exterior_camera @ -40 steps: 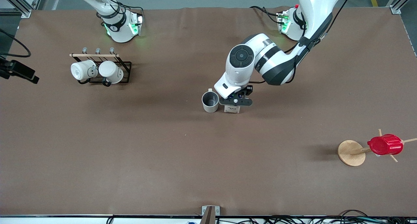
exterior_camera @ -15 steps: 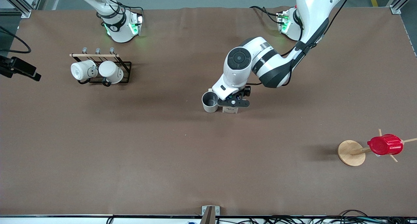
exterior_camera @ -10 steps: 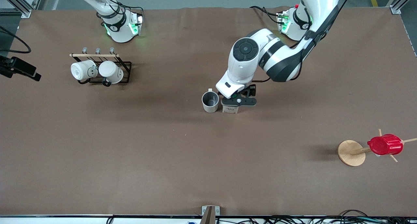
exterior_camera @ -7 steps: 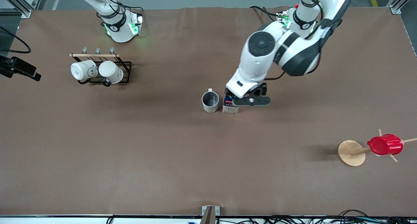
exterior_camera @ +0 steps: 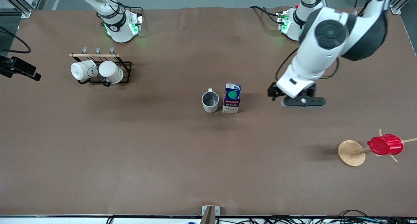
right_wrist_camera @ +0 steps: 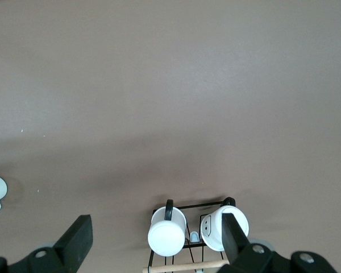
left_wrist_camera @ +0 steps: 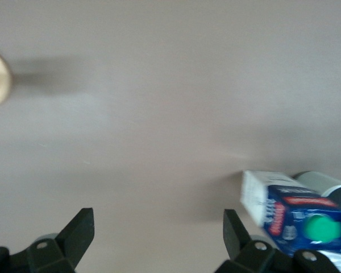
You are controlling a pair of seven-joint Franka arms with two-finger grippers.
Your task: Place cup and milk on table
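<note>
The cup [exterior_camera: 210, 101], cream-white with a grey inside, stands upright on the brown table [exterior_camera: 163, 152] near its middle. The milk [exterior_camera: 232, 98], a blue and white carton with a green cap, stands upright right beside it, toward the left arm's end. My left gripper [exterior_camera: 303, 102] is open and empty, up over bare table off the milk toward the left arm's end. In the left wrist view its fingers [left_wrist_camera: 79, 227] stand wide apart, with the milk [left_wrist_camera: 298, 213] and the cup's rim [left_wrist_camera: 329, 182] off to one side. My right gripper [right_wrist_camera: 156, 233] is open and empty, high over the mug rack, and waits.
A black wire rack [exterior_camera: 125, 67] with two white mugs [exterior_camera: 97, 70] stands near the right arm's base; it also shows in the right wrist view [right_wrist_camera: 187, 233]. A red ribbed cup [exterior_camera: 385, 144] hangs on a wooden peg stand [exterior_camera: 351, 153] at the left arm's end.
My left gripper has let go of the milk, risen and swung away toward the left arm's end. The milk now stands uncovered beside the cup. The right arm has not moved.
</note>
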